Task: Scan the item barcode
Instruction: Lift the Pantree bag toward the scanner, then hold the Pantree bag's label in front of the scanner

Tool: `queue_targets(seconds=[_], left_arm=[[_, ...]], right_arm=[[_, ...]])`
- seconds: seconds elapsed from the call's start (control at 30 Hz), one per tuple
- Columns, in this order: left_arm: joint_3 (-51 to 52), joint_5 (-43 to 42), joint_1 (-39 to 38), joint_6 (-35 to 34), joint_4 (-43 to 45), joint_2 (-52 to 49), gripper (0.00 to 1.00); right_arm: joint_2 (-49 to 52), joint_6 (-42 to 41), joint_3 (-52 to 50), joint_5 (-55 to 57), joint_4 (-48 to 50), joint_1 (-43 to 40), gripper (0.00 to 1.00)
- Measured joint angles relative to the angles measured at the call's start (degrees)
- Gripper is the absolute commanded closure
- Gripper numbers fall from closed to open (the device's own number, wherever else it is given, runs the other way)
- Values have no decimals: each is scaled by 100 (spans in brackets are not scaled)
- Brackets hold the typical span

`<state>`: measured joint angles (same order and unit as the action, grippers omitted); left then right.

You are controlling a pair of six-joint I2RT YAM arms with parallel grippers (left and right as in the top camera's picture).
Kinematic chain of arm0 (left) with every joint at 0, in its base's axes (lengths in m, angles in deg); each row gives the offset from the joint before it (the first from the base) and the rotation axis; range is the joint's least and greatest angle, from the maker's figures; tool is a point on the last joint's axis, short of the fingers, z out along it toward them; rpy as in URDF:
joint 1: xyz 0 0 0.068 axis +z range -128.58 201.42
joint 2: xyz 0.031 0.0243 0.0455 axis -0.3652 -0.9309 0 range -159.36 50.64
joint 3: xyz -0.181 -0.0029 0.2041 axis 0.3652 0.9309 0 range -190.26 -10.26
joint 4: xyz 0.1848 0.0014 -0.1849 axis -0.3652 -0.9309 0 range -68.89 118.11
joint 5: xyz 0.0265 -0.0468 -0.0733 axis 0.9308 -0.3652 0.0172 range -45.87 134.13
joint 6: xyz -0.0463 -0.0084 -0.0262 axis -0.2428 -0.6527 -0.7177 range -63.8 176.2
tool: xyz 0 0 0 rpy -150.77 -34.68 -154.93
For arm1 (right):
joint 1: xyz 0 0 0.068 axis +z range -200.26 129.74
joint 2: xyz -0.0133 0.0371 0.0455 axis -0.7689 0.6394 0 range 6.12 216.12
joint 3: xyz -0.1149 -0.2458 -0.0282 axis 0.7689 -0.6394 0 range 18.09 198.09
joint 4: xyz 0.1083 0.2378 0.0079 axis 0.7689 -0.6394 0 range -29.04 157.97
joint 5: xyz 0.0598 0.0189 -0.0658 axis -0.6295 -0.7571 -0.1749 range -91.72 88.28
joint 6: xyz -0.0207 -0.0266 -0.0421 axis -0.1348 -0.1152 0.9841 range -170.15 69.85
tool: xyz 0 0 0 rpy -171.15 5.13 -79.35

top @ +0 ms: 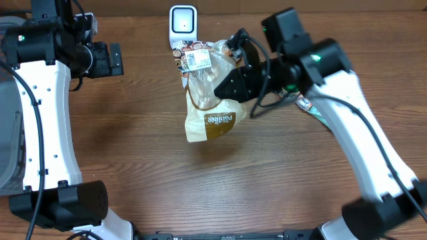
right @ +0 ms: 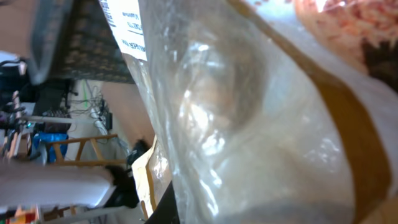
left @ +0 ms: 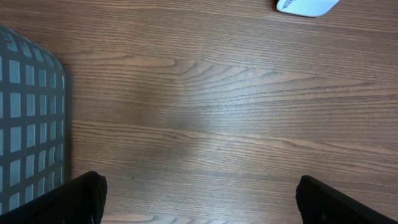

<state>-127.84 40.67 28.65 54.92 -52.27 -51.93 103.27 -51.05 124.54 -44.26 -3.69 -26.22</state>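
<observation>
right pincer (top: 225, 81) is clamped tight on the bag (top: 208, 119), scanner (top: 182, 23) near it, left pincer (left: 199, 199) wide open holding nothing

What I can read from here: one brand word, nothing else legible.

On the overhead view I see pale lettering on the brown band (top: 220, 120) low on the clear plastic bag (top: 200, 93). I read it as something like "panibee", though I can't vouch for every letter. The white sticker label (top: 197, 61) near the bag's upper end carries dark print and what look like barcode lines, all too small for me to read. On the right wrist view that same label (right: 124, 28) shows rows of small black print at the upper left, too blurred to make out. The white box-shaped scanner (top: 182, 23) gives me no legible marking.
</observation>
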Motion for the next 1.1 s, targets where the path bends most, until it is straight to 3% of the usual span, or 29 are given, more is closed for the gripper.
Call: queue_targets(seconds=[0.33, 0.77, 0.97, 1.1], left_arm=[[0, 0, 0, 0, 2, 0, 0], [0, 0, 0, 0, 0, 0, 0], [0, 0, 0, 0, 2, 0, 0], [0, 0, 0, 0, 0, 0, 0]], right_arm=[[-407, -175, 33, -269, -129, 0, 96], [-376, -1891, 105, 20, 267, 0, 96], [376, -1969, 1843, 756, -531, 2, 96], [1091, -1652, 3171, 2015, -645, 92, 96]])
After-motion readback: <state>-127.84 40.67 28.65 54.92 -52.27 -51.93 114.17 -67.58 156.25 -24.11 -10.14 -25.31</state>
